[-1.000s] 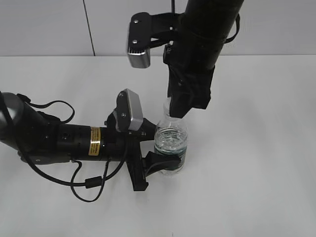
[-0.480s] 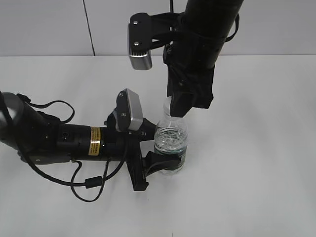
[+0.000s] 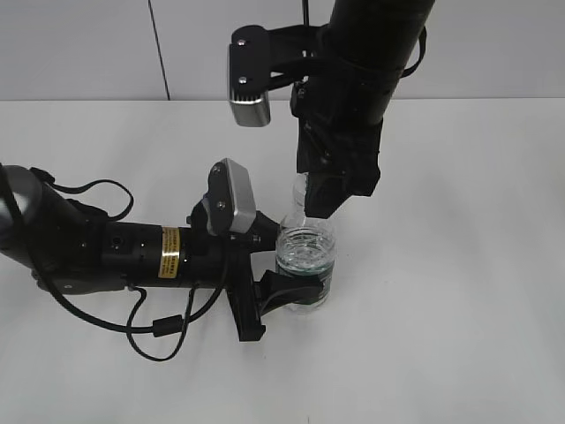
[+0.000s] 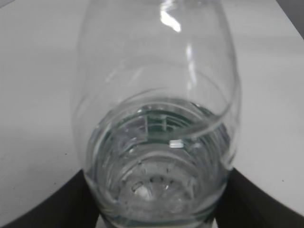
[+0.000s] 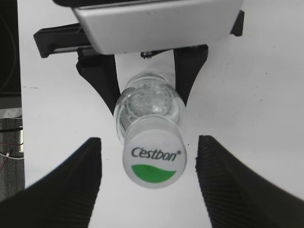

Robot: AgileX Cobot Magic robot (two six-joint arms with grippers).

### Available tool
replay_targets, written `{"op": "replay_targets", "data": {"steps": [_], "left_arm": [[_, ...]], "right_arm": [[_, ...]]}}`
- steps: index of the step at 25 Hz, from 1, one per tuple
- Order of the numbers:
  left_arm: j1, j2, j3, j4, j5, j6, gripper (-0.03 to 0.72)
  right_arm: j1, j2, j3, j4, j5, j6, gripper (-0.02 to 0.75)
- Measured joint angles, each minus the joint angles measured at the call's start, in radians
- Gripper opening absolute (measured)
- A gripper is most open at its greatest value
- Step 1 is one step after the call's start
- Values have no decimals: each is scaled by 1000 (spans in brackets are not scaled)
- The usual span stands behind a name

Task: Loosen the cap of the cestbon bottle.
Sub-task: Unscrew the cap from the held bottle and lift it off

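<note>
The cestbon bottle (image 3: 309, 247) stands upright on the white table, clear, with water and a dark green label band low down. My left gripper (image 3: 284, 269) is shut on its lower body; in the left wrist view the bottle (image 4: 156, 142) fills the frame between the black jaws of the left gripper (image 4: 156, 211). The white cap (image 5: 153, 159) with green mark and "Cestbon" lettering sits on the neck. My right gripper (image 5: 148, 142) hangs over it, open, both fingers (image 5: 71, 185) apart from the cap. In the exterior view the right gripper (image 3: 316, 199) hides most of the cap.
The left arm lies along the table (image 3: 459, 309) at the left, with a black cable (image 3: 159, 327) looped beside it. A grey wall (image 3: 88, 44) rises behind the table's far edge. The left gripper's grey camera housing (image 5: 156, 23) shows above the bottle in the right wrist view.
My right gripper has opened wider around the bottle's top. The left arm and bottle have not moved.
</note>
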Motion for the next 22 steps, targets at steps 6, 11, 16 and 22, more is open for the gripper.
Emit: {"op": "replay_targets", "data": {"steps": [6,11,16,22], "left_arm": [[0,0,0,0,0,-1,412],[0,0,0,-1,0,-1,412],[0,0,0,-1,0,-1,412],[0,0,0,-1,0,-1,412]], "right_arm": [[0,-22,0,0,0,23,507],[0,-56,0,1,0,262,507],[0,-62,0,1,0,734,507],[0,-62,0,3,0,1223,507]]}}
